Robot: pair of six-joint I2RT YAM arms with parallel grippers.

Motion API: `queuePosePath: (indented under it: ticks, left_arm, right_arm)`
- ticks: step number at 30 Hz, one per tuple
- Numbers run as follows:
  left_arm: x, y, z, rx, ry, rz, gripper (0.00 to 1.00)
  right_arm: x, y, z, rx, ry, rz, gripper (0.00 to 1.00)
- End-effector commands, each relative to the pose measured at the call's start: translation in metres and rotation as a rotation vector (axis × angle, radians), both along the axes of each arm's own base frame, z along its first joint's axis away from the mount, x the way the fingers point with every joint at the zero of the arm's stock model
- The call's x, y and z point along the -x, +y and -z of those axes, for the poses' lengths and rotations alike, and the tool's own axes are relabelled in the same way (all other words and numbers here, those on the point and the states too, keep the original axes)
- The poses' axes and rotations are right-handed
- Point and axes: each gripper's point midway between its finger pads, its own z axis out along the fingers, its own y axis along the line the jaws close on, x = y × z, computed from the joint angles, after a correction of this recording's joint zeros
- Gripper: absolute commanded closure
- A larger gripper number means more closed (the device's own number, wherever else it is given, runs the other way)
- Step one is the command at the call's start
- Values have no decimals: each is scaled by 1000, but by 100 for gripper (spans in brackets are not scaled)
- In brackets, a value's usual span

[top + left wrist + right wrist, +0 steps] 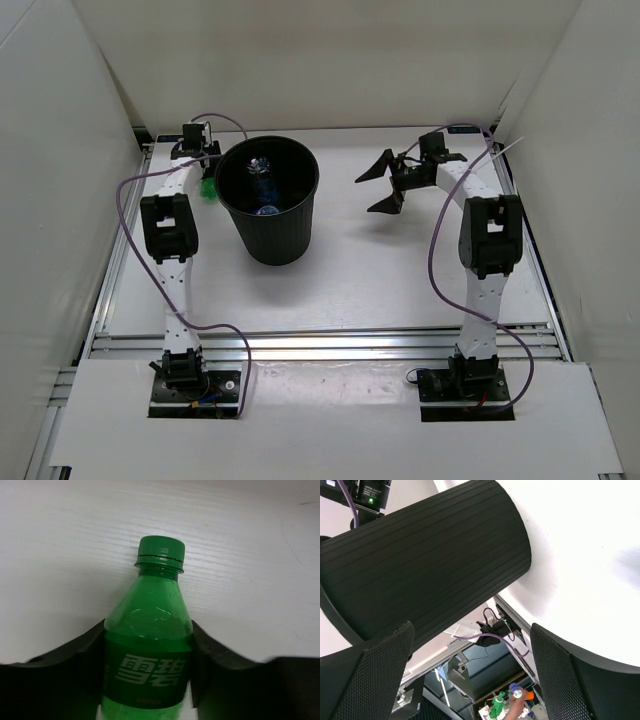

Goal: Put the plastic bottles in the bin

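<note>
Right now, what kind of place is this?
Probably a robot test booth in a lab. Plain white walls box in a white table, two robot arms are bolted at its near edge, and the left tool grips a green bottle beside a black bin.

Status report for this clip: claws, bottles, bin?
Left claw shut on green bottle beside bin. Right claw open, empty. Clear bottles already inside. Nothing blocking.

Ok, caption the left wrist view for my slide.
Left gripper shut on the green bottle at its label, cap pointing away, white table behind.
</note>
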Motion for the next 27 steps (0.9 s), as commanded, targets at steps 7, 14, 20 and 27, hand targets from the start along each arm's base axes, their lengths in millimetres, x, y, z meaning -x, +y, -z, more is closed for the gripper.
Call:
queuePosePath:
  ticks: [7, 14, 20, 27]
  left_arm:
    - [32, 57, -141, -107, -191, -324, 53]
    - [92, 27, -328, 40, -534, -358, 53]
    - [153, -69, -388, 227, -628, -136, 52]
    - [218, -160, -338, 436, -467, 69, 48]
  right_arm:
    - [5, -9, -26, -11, -75, 1, 0]
    - [4, -8, -34, -26, -96, -13, 0]
    - [16, -10, -37, -12, -92, -38, 0]
    - [27, -14, -43, 21, -123, -39, 0]
